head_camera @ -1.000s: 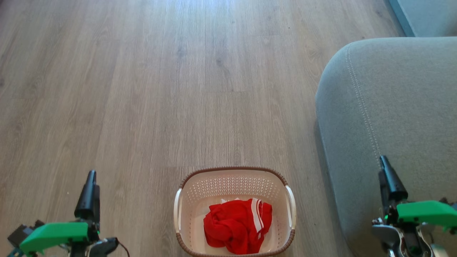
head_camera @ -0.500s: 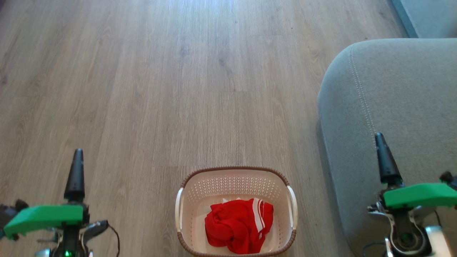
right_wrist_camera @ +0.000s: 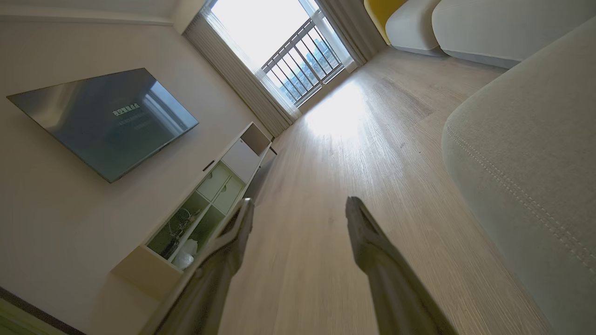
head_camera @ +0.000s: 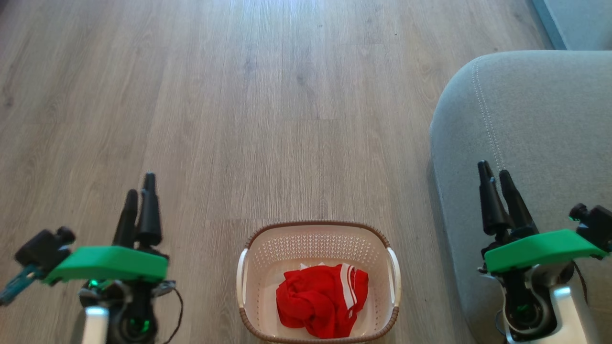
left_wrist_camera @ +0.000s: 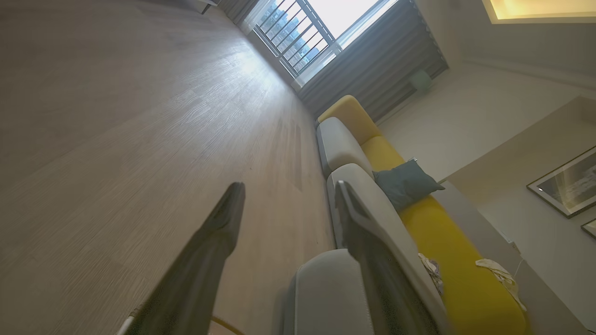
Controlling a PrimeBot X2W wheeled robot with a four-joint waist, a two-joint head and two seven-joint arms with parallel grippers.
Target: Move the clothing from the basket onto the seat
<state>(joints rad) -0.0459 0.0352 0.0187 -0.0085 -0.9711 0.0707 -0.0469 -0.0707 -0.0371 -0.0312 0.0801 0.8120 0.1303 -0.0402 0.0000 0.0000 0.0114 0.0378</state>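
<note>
Red clothing (head_camera: 321, 300) with a white striped trim band lies bunched in the cream basket (head_camera: 248, 274) on the wooden floor, at the bottom middle of the head view. The grey-green seat (head_camera: 535, 124) fills the right side and shows again as the seat (right_wrist_camera: 535, 153) in the right wrist view. My left gripper (head_camera: 140, 190) hovers over the floor left of the basket, open and empty; its fingers (left_wrist_camera: 219, 228) point along the floor. Over the seat's near edge my right gripper (head_camera: 495, 171) stands open with nothing between its fingers (right_wrist_camera: 363, 228).
Bare wooden floor (head_camera: 267, 110) stretches ahead. A long sofa with yellow back (left_wrist_camera: 419, 223) and a grey pillow (left_wrist_camera: 405, 184) lines one wall. A TV (right_wrist_camera: 102, 116) hangs above a white cabinet (right_wrist_camera: 205, 195). A bright window (right_wrist_camera: 288, 56) closes the far end.
Both grippers have risen further up the head view and turned, so two fingers of each now show. The basket and clothing stay put.
</note>
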